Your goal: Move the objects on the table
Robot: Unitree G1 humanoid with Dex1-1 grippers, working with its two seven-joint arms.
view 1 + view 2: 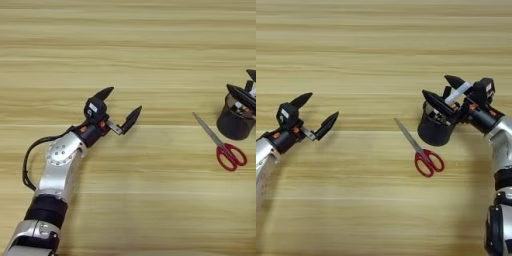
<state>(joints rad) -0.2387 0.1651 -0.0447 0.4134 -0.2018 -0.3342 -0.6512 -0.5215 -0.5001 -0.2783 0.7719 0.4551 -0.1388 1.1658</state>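
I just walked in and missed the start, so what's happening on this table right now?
A two-armed robot is working at a wooden table. Its right hand is over the black mesh pen cup, with a slim white marker between its fingers, right above the cup's mouth. Red-handled scissors lie flat on the table just beside the cup, untouched. The left hand is out over bare wood on the left, fingers spread open, holding nothing.

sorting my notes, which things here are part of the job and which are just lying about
Part of the job:
- pen cup, under the right gripper
- white marker, loose between that gripper's open fingers
- scissors, flat beside the cup
- table

Lying about:
- nothing else; the left gripper hovers open
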